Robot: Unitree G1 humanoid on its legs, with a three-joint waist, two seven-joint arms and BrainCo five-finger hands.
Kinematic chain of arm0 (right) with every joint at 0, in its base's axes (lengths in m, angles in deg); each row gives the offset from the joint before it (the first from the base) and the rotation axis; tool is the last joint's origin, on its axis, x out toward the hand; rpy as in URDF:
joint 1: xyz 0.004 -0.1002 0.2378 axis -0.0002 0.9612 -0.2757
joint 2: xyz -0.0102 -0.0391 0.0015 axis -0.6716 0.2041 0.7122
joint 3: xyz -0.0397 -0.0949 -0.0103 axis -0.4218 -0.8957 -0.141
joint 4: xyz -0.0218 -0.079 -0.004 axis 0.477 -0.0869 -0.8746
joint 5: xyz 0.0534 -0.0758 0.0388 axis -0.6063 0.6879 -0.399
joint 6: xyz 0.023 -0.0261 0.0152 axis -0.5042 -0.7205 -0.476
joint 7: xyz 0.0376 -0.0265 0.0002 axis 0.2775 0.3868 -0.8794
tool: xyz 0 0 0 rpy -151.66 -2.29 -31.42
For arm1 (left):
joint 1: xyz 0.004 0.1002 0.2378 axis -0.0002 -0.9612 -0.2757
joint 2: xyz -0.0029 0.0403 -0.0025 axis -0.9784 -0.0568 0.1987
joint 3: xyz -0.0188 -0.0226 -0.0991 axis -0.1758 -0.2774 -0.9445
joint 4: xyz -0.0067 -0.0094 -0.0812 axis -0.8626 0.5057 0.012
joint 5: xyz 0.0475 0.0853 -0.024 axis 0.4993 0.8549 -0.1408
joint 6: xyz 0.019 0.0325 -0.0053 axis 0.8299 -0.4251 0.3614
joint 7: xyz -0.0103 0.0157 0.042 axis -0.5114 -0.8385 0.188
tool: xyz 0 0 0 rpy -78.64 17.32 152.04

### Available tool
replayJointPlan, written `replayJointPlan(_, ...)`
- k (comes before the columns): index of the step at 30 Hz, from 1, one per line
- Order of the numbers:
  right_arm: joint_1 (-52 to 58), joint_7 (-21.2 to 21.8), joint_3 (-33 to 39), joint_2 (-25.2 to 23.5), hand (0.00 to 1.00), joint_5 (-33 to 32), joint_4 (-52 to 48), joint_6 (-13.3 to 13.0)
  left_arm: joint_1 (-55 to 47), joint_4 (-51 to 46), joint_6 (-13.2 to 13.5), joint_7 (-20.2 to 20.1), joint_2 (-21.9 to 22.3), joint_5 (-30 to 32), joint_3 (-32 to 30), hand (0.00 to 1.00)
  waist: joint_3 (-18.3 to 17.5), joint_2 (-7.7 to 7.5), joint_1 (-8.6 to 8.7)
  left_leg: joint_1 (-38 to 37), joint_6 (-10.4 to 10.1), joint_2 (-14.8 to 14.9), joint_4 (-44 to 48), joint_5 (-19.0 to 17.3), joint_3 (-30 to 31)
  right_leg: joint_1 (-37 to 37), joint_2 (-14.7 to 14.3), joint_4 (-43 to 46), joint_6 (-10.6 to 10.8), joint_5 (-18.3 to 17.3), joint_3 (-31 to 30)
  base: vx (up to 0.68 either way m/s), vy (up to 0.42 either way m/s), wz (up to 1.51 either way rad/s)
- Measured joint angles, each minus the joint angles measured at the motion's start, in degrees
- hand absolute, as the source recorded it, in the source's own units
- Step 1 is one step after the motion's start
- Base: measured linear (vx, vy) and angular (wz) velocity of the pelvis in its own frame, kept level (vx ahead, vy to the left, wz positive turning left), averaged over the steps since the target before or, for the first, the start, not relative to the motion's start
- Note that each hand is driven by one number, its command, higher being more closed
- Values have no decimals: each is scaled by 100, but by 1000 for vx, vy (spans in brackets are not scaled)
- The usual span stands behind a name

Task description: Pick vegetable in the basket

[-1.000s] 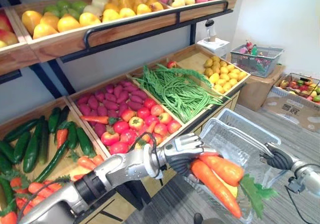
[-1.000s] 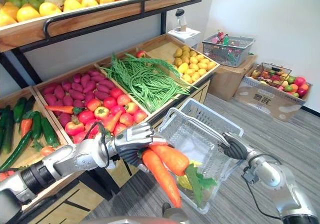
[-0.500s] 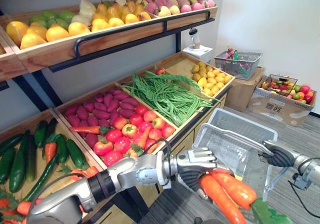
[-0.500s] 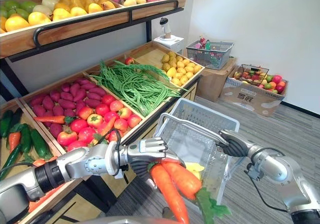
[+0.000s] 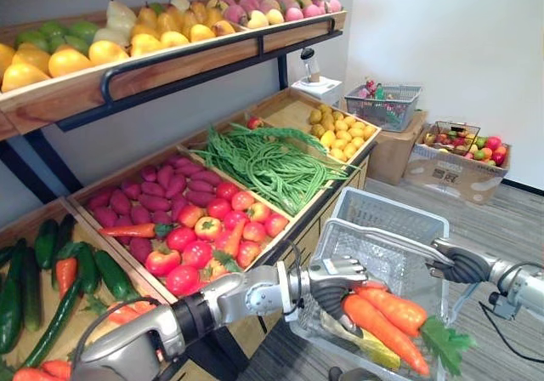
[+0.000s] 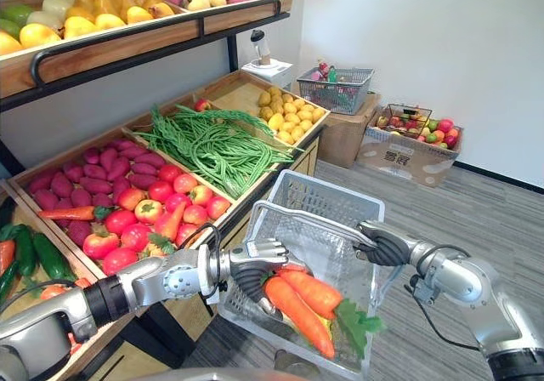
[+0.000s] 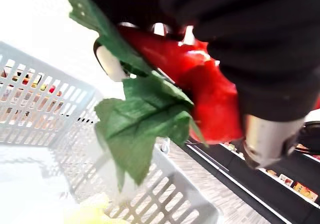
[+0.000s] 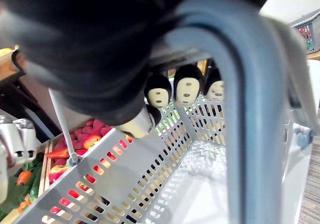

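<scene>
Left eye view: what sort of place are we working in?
Probably a grocery produce section, or a mock-up: wooden bins of green beans and tomatoes, a fruit shelf above, a basket in the right robot hand, carrots in the left robot hand.

a grocery shop: wooden display shelves point(image 5: 51, 96) piled with fruit point(image 5: 102, 51) and vegetables point(image 5: 263, 164).

- Green beans point(image 5: 272, 164) lie heaped between red fruit point(image 5: 217, 228) and yellow fruit point(image 5: 344, 139).
- Upper shelf point(image 5: 178, 58) carries pears point(image 5: 119, 15) and oranges point(image 5: 64, 60) (pink fruit point(image 5: 297, 11) at its far end).
- Dark green cucumbers point(image 5: 34, 270) lie leftmost.
- Cardboard box point(image 5: 455, 173) of mixed fruit stands by the wall point(image 5: 442, 24).
</scene>
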State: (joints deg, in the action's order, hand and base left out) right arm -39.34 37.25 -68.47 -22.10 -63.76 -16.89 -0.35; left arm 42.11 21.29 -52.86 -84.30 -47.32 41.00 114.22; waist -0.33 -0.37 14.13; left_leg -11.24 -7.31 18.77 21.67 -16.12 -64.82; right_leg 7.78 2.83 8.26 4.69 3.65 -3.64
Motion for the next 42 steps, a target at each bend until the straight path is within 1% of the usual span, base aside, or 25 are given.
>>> replayJointPlan(5,-63,267,-41,-3,100,-11,-19,-4,-2,331,-123,-3,133,126,-2,100,15,-18,8,-7,1,-5,0,-1,-16,7,1,8,26,-19,-13,-40,12,-1)
replayJointPlan(8,-73,389,-57,-17,100,-32,-63,-5,-40,629,-340,17,259,478,-8,100,24,-18,21,-5,-2,-4,-1,-4,-20,11,6,-9,27,-22,-19,-27,13,-1)
replayJointPlan(10,-87,492,-150,-19,100,-164,-87,-5,-192,785,-481,46,284,728,-81,100,29,-18,94,-3,-5,-4,-11,-5,-22,15,9,-37,19,-29,-34,0,0,0)
replayJointPlan(12,-88,506,-157,-27,100,-178,-124,-14,-292,986,-517,93,358,937,-148,100,33,-8,135,-5,-5,-5,-12,-5,-21,14,8,-52,19,-29,-35,0,0,0)
replayJointPlan(14,-89,533,-157,-35,100,-181,-143,-80,-347,1253,-637,220,527,1342,-164,100,36,-3,160,-5,-9,-7,-14,-8,-24,12,7,-68,17,-27,-44,0,0,0)
replayJointPlan(17,-129,617,-157,-87,100,-187,-143,-90,-354,1541,-734,281,709,1680,-242,100,43,9,176,-7,-16,-14,-19,-14,-23,13,6,-70,-9,-8,-58,-3,11,-1)
replayJointPlan(20,-273,708,-177,-141,100,-185,-141,-88,-356,1775,-895,452,887,2027,-383,100,73,46,273,-9,-20,-38,-42,-17,-13,17,8,-57,-2,-1,-84,-8,22,1)
replayJointPlan(23,-337,747,-178,-142,100,-185,-137,-87,-356,1934,-1001,506,1047,2072,-487,100,111,79,295,-14,-23,-62,-56,-19,-18,27,8,-53,1,-3,-134,-15,33,-4)
replayJointPlan(24,-382,755,-181,-148,100,-183,-105,-87,-357,2058,-1094,551,1176,2088,-569,100,138,87,302,-13,-23,-93,-72,-19,-34,64,12,-28,6,-6,-176,-21,27,-7)
replayJointPlan(27,-446,785,-182,-197,100,-183,-15,-86,-358,2290,-1255,698,1400,2315,-710,100,200,77,316,-9,-22,-128,-90,-19,-41,89,23,-12,14,-1,-212,-37,29,-5)
replayJointPlan(28,-460,808,-182,-198,100,-183,-9,-86,-359,2343,-1289,720,1442,2419,-745,0,224,78,318,-9,-22,-136,-94,-19,-39,90,26,-12,18,1,-219,-42,20,-1)
replayJointPlan(31,-512,885,-183,-238,100,-177,39,-85,-392,2484,-1475,846,1600,2519,-812,0,259,94,321,-8,-21,-195,-148,-18,-23,100,50,-16,28,6,-247,-36,23,-1)
replayJointPlan(35,-517,921,-185,-308,100,-175,136,-85,-433,2656,-1609,1015,1780,2612,-948,0,278,91,354,2,-21,-238,-167,-19,18,98,85,-17,47,11,-257,-30,37,2)
replayJointPlan(37,-624,950,-220,-323,100,-175,220,-85,-493,2668,-1624,1092,1822,2698,-1041,0,305,88,433,10,-13,-276,-182,-24,60,94,114,-17,61,15,-257,-34,41,5)
replayJointPlan(42,-628,955,-232,-324,100,-175,238,-76,-501,2668,-1693,1094,1852,2722,-1052,0,371,83,450,11,-9,-344,-231,-26,87,95,150,-16,88,25,-285,-35,39,0)
